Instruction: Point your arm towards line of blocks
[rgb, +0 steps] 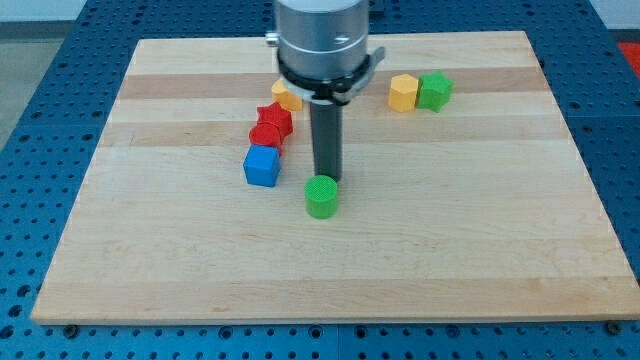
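A line of blocks runs down the view's left-centre: a yellow block (287, 96) partly hidden behind the arm, a red star block (274, 118), a red round block (266, 136) and a blue cube (263, 166). My tip (327, 179) is just behind a green cylinder (322, 197), touching or nearly touching it, and to the right of the blue cube. A yellow hexagonal block (403, 93) and a green star-like block (435, 91) sit side by side at the upper right.
The wooden board (480, 250) lies on a blue perforated table (30, 150). The arm's grey body (320, 40) hangs over the board's top centre and hides part of it.
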